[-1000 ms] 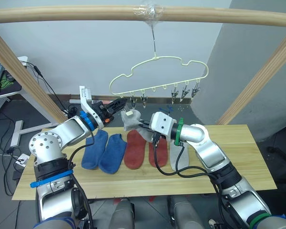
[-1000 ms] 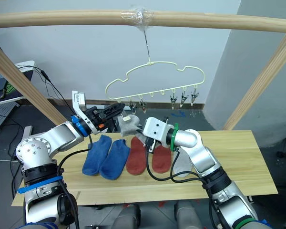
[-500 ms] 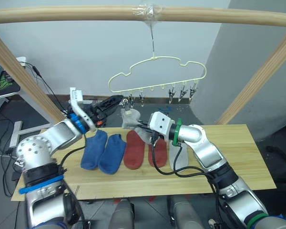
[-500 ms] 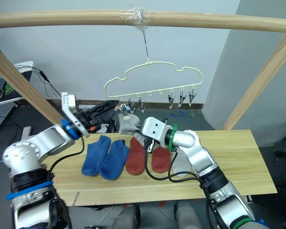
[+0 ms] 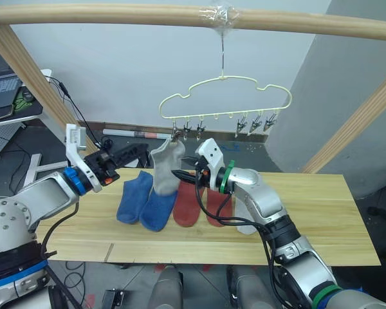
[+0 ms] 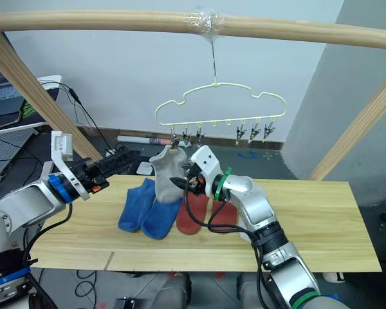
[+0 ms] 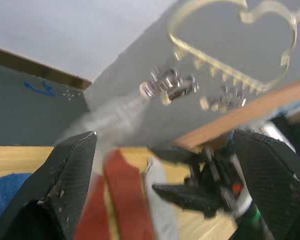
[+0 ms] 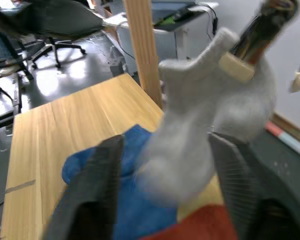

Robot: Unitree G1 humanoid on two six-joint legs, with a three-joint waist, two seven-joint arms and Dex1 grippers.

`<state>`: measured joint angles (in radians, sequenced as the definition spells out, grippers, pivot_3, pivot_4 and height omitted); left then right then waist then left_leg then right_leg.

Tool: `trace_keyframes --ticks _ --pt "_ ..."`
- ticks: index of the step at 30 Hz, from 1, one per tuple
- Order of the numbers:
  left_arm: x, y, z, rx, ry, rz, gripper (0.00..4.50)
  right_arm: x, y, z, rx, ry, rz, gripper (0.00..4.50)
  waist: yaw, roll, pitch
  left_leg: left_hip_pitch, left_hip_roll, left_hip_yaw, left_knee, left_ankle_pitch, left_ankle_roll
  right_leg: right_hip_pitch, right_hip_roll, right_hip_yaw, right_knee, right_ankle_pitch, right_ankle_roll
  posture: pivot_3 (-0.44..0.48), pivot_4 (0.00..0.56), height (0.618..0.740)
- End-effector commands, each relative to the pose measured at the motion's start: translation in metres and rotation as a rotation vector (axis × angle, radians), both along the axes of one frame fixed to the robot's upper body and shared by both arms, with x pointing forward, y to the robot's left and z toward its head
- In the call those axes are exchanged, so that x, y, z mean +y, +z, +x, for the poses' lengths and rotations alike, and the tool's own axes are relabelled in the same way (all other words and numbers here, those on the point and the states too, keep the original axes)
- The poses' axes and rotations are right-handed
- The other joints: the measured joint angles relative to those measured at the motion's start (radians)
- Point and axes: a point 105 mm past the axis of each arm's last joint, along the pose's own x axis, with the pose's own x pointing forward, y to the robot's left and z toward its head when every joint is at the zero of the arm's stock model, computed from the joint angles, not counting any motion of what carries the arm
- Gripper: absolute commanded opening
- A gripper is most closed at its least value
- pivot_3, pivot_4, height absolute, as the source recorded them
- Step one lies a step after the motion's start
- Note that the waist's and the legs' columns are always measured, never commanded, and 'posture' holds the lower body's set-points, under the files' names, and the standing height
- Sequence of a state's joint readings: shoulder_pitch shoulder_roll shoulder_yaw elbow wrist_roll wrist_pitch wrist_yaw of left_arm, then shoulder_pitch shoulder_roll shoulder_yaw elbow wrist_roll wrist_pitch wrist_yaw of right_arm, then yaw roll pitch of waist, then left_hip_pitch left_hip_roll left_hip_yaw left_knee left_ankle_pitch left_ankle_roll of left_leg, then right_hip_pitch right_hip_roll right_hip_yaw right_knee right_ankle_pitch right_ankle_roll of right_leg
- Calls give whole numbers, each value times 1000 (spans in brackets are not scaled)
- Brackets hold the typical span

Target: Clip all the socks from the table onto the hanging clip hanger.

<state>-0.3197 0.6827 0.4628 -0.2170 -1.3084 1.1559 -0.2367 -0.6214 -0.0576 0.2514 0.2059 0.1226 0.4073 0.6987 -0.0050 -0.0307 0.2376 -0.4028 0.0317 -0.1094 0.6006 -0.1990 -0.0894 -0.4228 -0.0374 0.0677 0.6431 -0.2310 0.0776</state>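
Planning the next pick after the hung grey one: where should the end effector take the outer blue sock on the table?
Probably at the cuff end of the outer blue sock, the end nearest the far edge of the table. It lies flat with its outer side free, while the other blue sock lies against its inner side. So come from above on the robot's left, likely with the left end effector, and pinch the cuff.

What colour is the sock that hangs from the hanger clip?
Light grey sock; the left eye view shows it best.

One grey sock (image 5: 165, 166) clipped on the clip hanger (image 5: 226, 101); five socks (image 5: 180, 203) flat on the table (image 5: 321, 219).
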Motion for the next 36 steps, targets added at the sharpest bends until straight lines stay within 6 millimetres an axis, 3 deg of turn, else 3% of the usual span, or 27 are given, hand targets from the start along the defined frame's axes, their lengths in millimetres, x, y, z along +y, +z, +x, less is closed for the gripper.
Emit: trace_keyframes --ticks 1,2,7,10,14,15,25,30,32,36 --pt "-14 -2 2 -85 11 113 4500 -18 5 -2 -17 -23 12 4231 3 0 0 0 0 0 -1 0 0 0 0 0 0 0 -1 126 216 740" --pt "-19 -4 2 -108 10 148 4500 -26 3 -2 -23 -41 1 4463 3 0 0 0 0 0 -1 0 0 0 0 0 0 -1 -1 126 216 740" --pt "-37 -2 6 -250 12 259 4500 -51 10 -7 -56 -90 -16 4463 3 0 0 -2 0 1 -3 0 0 -3 0 0 0 -1 -2 109 218 740" --pt "-63 -1 14 -420 23 335 3970 -78 23 -20 -107 -114 -41 4500 2 2 1 -1 0 1 -4 0 0 -3 0 1 0 -1 -2 84 217 740" --pt "-82 -5 26 -519 100 369 2829 -99 37 -31 -149 -139 -77 4500 6 1 2 -4 -1 2 -3 0 0 -3 -1 1 -2 -2 0 54 216 740" --pt "-86 -6 27 -535 111 382 2829 -102 41 -33 -150 -144 -71 4500 4 1 2 -4 -1 2 -2 0 0 -3 -1 1 -2 -2 1 54 216 740" --pt "-107 -14 51 -623 275 407 2829 -107 81 -47 -240 -154 6 4500 -19 1 2 -6 -1 1 3 0 0 -3 -1 1 -2 0 4 -15 208 740" --pt "-108 -16 57 -639 297 408 2829 -106 86 -48 -240 -161 24 4500 -27 1 2 -7 -1 1 5 0 0 -3 -1 1 -1 0 4 -19 207 740" --pt "-107 -16 61 -643 324 407 2493 -106 89 -48 -239 -165 25 4500 -27 1 2 -6 -1 1 5 0 0 -3 -1 1 -1 0 4 -29 205 740" --pt "-104 -15 65 -647 362 408 2493 -104 97 -48 -246 -168 34 4500 -28 1 2 -7 -1 1 6 0 0 -3 -1 1 0 1 5 -35 204 740"
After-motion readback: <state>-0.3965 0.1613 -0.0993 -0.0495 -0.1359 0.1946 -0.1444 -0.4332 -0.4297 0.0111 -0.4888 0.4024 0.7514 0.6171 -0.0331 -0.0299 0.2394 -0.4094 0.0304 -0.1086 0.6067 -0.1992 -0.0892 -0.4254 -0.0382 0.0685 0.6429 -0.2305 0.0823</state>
